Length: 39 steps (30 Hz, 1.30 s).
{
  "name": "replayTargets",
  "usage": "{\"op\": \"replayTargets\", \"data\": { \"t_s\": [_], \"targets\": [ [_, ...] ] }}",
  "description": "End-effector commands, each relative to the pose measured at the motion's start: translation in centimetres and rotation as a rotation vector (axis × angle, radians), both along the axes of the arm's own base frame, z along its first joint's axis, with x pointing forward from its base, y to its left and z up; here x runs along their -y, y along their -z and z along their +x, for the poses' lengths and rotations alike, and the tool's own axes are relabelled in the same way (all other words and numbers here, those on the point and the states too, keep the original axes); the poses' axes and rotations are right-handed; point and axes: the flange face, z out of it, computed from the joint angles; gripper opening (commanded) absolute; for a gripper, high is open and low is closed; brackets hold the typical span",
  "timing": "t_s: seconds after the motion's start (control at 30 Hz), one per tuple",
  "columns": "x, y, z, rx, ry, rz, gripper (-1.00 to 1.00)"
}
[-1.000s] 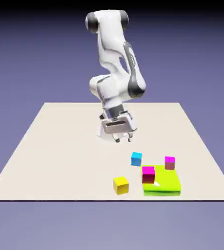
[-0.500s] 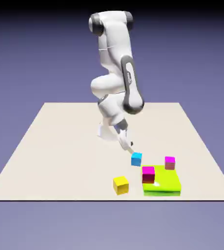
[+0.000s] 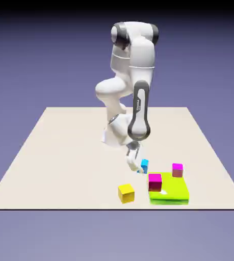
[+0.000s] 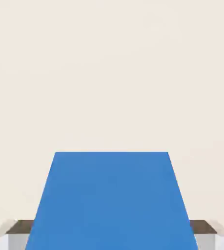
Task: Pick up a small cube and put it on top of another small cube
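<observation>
The small cyan-blue cube point(image 3: 145, 165) rests on the table, largely covered from the exterior view's left by my gripper point(image 3: 138, 166). In the hand view the blue cube point(image 4: 112, 200) fills the space between my fingertips point(image 4: 20, 229), which press against both of its sides. My gripper point(image 4: 112, 234) is shut on it. The other small cube point(image 3: 155, 181), magenta on top with a dark red front, stands on the near left corner of a lime-green slab point(image 3: 173, 191), just to the exterior view's right of and nearer than the blue cube.
A smaller magenta-topped cube point(image 3: 177, 170) with a pinkish-brown front sits at the slab's far right corner. A yellow cube point(image 3: 126, 193) lies on the beige table point(image 3: 57, 163) to the exterior view's left of the slab.
My arm swung down and toward the exterior view's right, from hovering above the table to the blue cube. The jaws went from open to closed on the cube.
</observation>
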Motion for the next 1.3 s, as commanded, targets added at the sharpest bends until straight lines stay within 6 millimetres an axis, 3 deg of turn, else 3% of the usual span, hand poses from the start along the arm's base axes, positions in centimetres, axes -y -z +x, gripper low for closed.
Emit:
{"op": "replayTargets", "data": {
  "t_s": [0.0, 0.2, 0.27, 0.63, 0.83, 1.03, 1.07, 1.17, 1.2, 1.23, 1.27],
  "targets": [
    [0.3, -0.7, 0.0, -0.002, -0.001, 0.000, -1.00],
    [1.9, -4.6, -0.5, 0.005, 0.000, -0.001, -1.00],
    [2.0, -4.7, -0.6, 0.006, 0.000, -0.001, -1.00],
    [-1.5, -10.1, 13.3, 0.073, -0.277, 0.093, -1.00],
    [-2.0, -13.2, 19.1, 0.052, -0.426, 0.072, -1.00],
    [-1.1, -16.3, 23.9, 0.005, -0.547, 0.000, -1.00],
    [-1.1, -16.3, 23.9, 0.005, -0.547, 0.000, -1.00],
    [-3.4, -10.6, 23.2, 0.006, -0.547, 0.001, -1.00],
    [-3.6, -10.0, 23.1, 0.006, -0.547, 0.000, -1.00],
    [-3.6, -10.0, 23.1, 0.006, -0.547, 0.000, 1.00],
    [-3.6, -10.0, 23.1, 0.006, -0.547, 0.000, 1.00]
  ]
}}
